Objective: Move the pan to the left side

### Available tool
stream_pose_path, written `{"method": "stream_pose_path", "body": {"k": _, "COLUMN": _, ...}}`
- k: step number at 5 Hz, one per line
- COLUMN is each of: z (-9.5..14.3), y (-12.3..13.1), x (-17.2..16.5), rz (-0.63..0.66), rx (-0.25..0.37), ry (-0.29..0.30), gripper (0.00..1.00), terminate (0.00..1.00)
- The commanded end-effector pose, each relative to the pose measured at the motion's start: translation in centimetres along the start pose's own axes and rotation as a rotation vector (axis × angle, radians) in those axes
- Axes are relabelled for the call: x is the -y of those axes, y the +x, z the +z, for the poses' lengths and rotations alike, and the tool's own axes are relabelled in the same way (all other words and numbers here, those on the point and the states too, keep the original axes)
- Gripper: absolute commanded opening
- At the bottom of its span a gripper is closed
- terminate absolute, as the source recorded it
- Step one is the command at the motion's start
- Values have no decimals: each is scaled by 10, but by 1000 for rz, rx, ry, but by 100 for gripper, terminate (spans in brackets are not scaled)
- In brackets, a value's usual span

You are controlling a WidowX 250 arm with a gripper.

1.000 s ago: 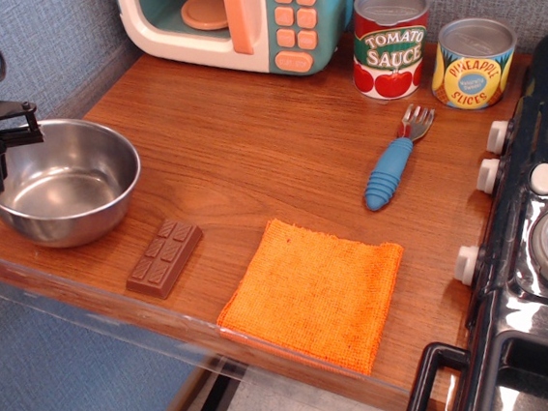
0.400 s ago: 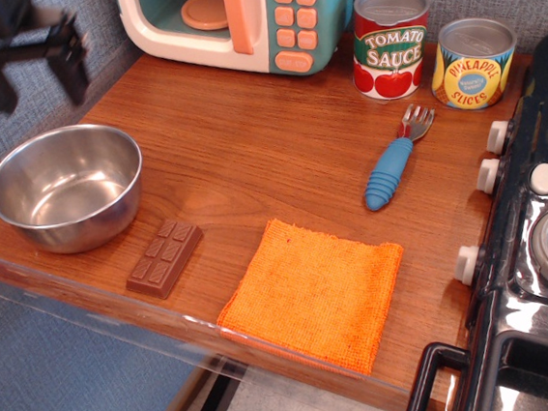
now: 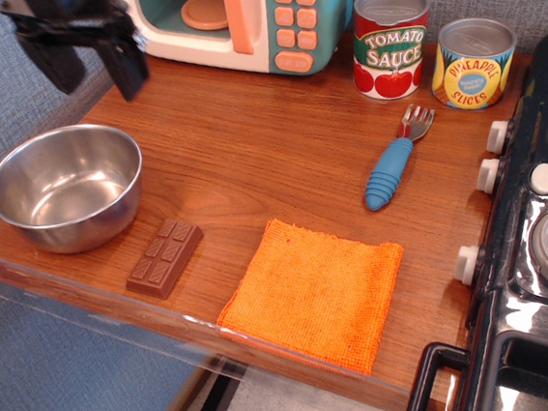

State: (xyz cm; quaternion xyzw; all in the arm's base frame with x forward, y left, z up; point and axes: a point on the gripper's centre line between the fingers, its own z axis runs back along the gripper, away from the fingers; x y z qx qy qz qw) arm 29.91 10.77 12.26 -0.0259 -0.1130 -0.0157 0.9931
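Observation:
The pan (image 3: 66,187) is a shiny round steel bowl standing upright at the far left of the wooden counter (image 3: 268,138), near its front-left corner. My black gripper (image 3: 91,72) hangs in the air above and behind the pan, near the toy microwave. Its two fingers (image 3: 128,69) are spread apart and hold nothing. It is well clear of the pan's rim.
A teal toy microwave (image 3: 237,20) stands at the back. A tomato sauce can (image 3: 390,42) and a pineapple can (image 3: 472,62) stand at the back right. A blue-handled fork (image 3: 394,163), a chocolate bar (image 3: 164,258) and an orange cloth (image 3: 313,291) lie on the counter. A toy stove (image 3: 538,229) borders the right.
My gripper let go of the pan's left rim, rose, and moved right and back toward the microwave. The pan stays where it was set down.

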Motion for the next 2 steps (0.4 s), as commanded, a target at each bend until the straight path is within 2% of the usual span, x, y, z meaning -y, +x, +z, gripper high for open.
{"method": "stream_pose_path", "body": {"k": 1, "z": 17, "y": -13, "x": 1, "rz": 22, "rx": 0, "ry": 71, "gripper": 100, "terminate": 0}}
{"method": "stream_pose_path", "body": {"k": 2, "z": 17, "y": -13, "x": 1, "rz": 22, "rx": 0, "ry": 71, "gripper": 100, "terminate": 100}}
